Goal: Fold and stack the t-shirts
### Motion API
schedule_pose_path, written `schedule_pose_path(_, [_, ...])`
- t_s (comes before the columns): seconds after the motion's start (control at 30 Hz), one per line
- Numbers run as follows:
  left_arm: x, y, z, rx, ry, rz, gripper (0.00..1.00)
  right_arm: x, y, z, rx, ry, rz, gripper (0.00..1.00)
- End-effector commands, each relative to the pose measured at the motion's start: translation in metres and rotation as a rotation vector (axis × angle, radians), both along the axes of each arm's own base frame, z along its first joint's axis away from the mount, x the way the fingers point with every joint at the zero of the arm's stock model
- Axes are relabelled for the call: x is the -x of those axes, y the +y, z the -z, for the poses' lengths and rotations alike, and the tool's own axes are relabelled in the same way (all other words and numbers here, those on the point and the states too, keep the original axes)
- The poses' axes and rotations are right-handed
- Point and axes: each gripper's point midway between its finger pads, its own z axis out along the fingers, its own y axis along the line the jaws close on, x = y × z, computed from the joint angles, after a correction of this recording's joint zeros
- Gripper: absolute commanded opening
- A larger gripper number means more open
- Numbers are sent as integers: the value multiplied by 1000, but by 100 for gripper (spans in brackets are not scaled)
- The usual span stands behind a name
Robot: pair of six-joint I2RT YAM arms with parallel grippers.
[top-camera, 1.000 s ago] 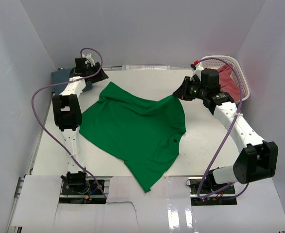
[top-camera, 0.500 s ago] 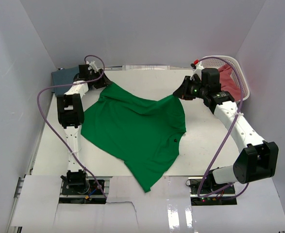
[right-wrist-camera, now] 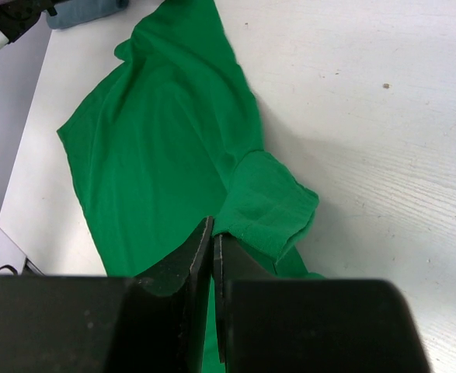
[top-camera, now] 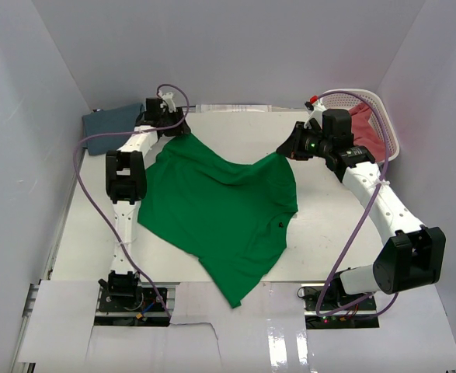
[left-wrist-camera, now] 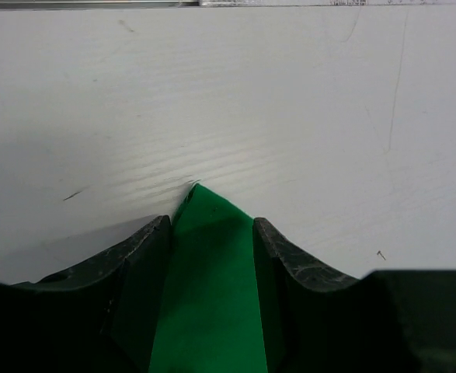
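Firstly, left jaws: parted, straddling a corner of the green t-shirt [left-wrist-camera: 212, 311] that lies flat on the worktop [left-wrist-camera: 290, 116]. Right jaws: closed, pinching the same shirt's far right edge, raised off the surface. Remainder of the green shirt: spread and rumpled across mid-worktop. White lattice basket [top-camera: 378, 98], far right corner: contains the pinkish-red t-shirt [top-camera: 367, 128], bunched. Slate-blue t-shirt [top-camera: 109, 121]: compact bundle on the worktop's far left corner.
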Motion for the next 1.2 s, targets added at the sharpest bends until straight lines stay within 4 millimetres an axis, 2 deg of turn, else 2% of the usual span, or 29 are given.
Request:
schedule_pose_path(0.0, [3,-12,7,-146,-3,15,57,3,2,-19,-18,-59,-23,8])
schedule_pose_path(0.23, [3,1,14,-240,8,-38,53,4,2,-19,-19,-58,-26,8])
schedule_pose_path(0.33, [4,4,19,-285,16,-54,48,4,3,-18,-23,-55,-31,8])
schedule_pose_path(0.5, [6,11,30,-336,36,-91,31,4,2,-20,-22,-58,-28,8])
schedule_pose_path(0.67, [6,5,36,-319,48,-71,31,5,3,-18,-24,-51,-33,8])
schedule_pose_path(0.77, [5,1,39,-320,47,-60,19,6,2,-17,-20,-49,-31,8])
schedule_pose_path(0.8, [5,0,41,-316,51,-59,5,6,2,-17,-19,-47,-30,8])
schedule_pose_path(0.83, [4,-1,42,-308,53,-53,0,6,1,-16,-13,-46,-29,8])
schedule_pose_path(0.87, [4,-3,41,-300,54,-53,0,6,1,-16,-10,-45,-27,8])
schedule_pose_path(0.93, [5,-11,37,-246,61,-32,0,6,-1,-12,1,-32,-21,8])
schedule_pose_path(1.0, [1,-18,21,-205,44,-21,0,3,-6,-7,30,-26,-3,8])
schedule_pose_path(1.13, [-3,-13,-30,-198,-23,-61,0,-6,-19,1,117,-14,50,8])
schedule_pose_path(1.17, [-5,-7,-56,-211,-64,-89,0,-8,-21,1,132,-13,57,8])
